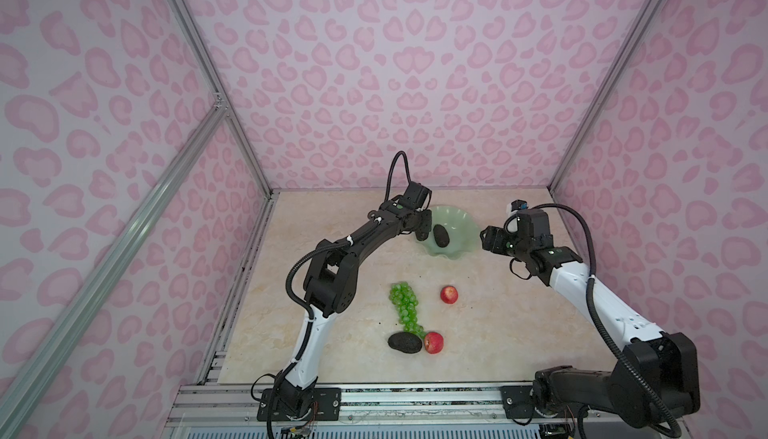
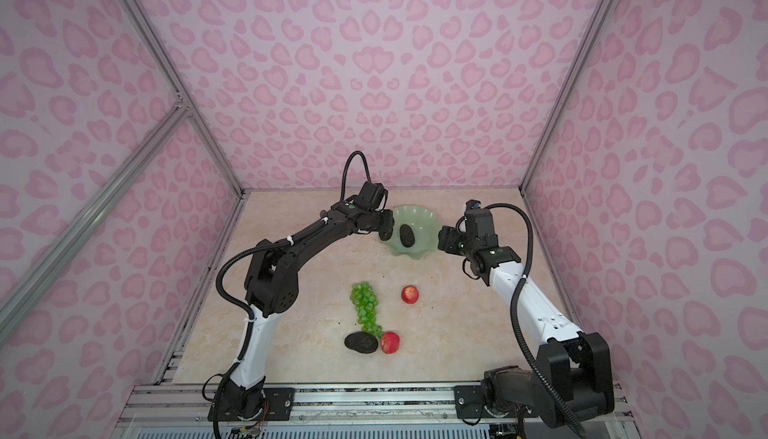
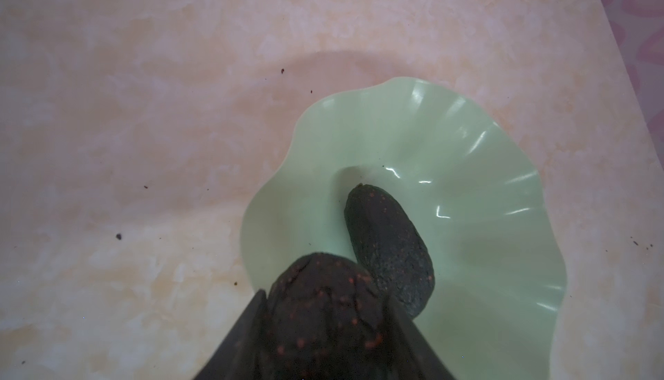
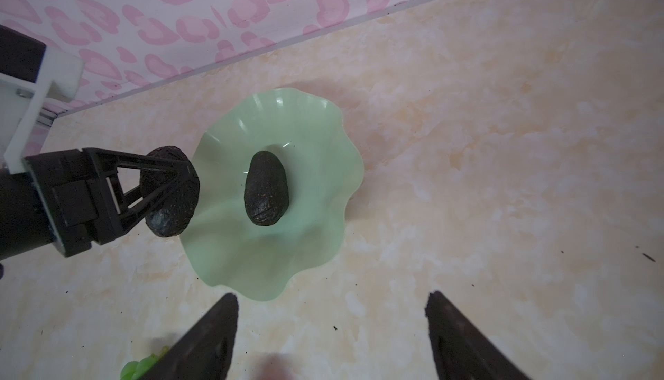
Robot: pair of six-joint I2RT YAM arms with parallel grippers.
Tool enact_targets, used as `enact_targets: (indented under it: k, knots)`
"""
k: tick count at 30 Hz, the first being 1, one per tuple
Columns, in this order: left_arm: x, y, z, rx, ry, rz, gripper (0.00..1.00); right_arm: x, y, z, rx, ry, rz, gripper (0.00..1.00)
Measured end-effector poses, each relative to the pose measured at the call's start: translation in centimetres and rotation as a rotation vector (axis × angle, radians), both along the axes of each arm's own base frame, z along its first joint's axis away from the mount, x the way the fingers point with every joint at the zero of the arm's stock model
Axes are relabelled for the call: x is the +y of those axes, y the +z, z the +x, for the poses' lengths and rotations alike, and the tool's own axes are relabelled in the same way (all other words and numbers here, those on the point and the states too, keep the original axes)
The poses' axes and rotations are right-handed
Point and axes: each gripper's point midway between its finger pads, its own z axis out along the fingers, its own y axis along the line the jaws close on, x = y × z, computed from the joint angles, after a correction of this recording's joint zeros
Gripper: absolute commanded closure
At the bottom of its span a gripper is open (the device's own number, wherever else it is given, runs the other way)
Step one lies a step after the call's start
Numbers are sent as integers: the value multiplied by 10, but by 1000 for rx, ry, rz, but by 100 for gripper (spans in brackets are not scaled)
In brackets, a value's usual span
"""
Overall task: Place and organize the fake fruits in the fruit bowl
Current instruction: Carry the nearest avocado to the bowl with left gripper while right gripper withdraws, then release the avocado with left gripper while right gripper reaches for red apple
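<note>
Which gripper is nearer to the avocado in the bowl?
Left. Left gripper, holding a second avocado, is at the bowl rim; right gripper, open, is beyond the opposite rim.

Left arm (image 1: 309,345) and right arm (image 1: 582,287): white lower link on the left, white forearm on the right, black joints, ribbed black cables (image 1: 590,262) looping outside, white cable ties (image 1: 350,241), small green wrist lights (image 1: 551,252). Black screwed base plates (image 1: 326,410) sit at 7 and 5 o'clock. Left claw fingers (image 4: 143,159) are black triangular trusses

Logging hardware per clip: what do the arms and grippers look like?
The left arm and right arm each have one white link, black joints, black ribbed cables and green indicator lights. The left gripper and right gripper have black triangular fingers.
</note>
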Motion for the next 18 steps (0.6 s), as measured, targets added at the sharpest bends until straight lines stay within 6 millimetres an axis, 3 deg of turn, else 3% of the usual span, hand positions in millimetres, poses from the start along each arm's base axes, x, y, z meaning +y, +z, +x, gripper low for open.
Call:
enact_targets:
  k: [7, 18]
  knots:
    - [-7, -14, 7, 16, 8, -4, 40, -7, -1, 1, 4, -2, 7, 18]
    - [-11, -18, 7, 30, 8, -20, 40, -11, -5, -1, 13, -1, 11, 18]
